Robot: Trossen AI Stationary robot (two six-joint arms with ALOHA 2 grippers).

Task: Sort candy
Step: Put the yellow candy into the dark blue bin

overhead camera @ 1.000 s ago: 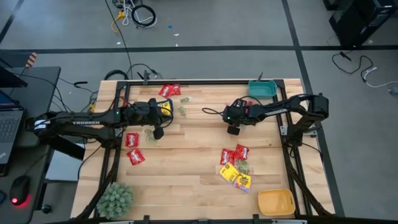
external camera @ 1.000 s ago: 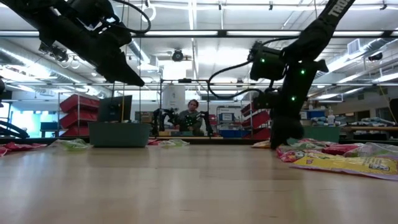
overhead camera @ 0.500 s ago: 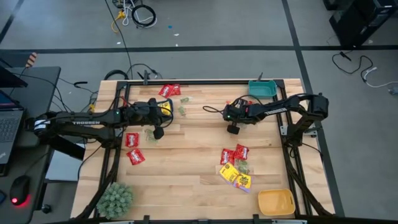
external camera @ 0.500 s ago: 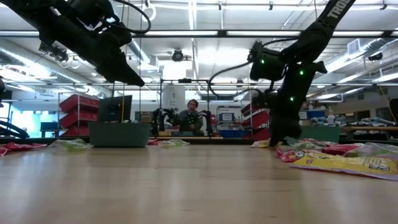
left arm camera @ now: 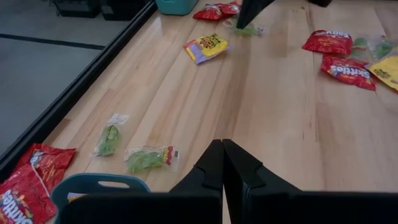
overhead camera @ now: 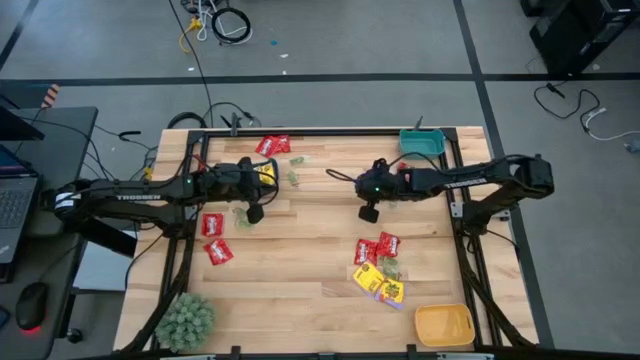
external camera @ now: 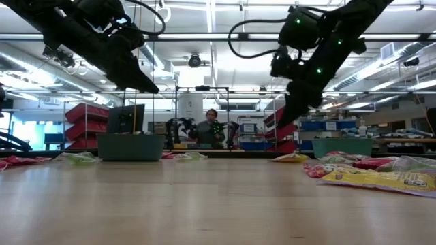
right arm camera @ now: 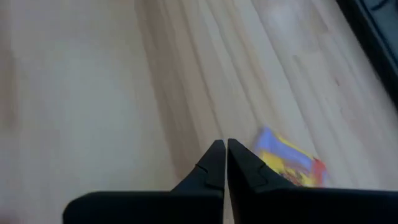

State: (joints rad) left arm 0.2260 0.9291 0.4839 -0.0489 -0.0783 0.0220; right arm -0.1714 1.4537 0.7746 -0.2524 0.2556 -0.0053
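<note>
Candy lies scattered on the wooden table: red packets (overhead camera: 272, 145) at the far edge, two more (overhead camera: 212, 224) at the left, and a mixed red, yellow and green heap (overhead camera: 380, 268) near right. My right gripper (overhead camera: 368, 214) hangs shut above mid-table, well clear of the wood (external camera: 285, 122). In the left wrist view a small green packet (left arm camera: 250, 29) shows right at its tips (left arm camera: 244, 23). The right wrist view (right arm camera: 221, 144) shows nothing between the fingers. A yellow packet (right arm camera: 287, 160) lies on the table beyond them. My left gripper (overhead camera: 255, 212) waits shut, raised at the left. My right gripper is shut, and its tips do not touch the green packet (left arm camera: 250, 29). The left wrist view shows the packet behind the tips, while the right wrist view shows wood and the yellow packet past them.
A teal bin (overhead camera: 422, 143) stands at the far right corner and a yellow-orange bin (overhead camera: 443, 325) at the near right corner. A fuzzy green plant (overhead camera: 185, 318) sits near left. Another teal bin (left arm camera: 99, 183) is below my left arm. A person (external camera: 211, 129) sits beyond the table.
My right gripper has risen from the table top, tipped from steeply downward toward a flatter slant, and shifted slightly toward the table's left edge.
</note>
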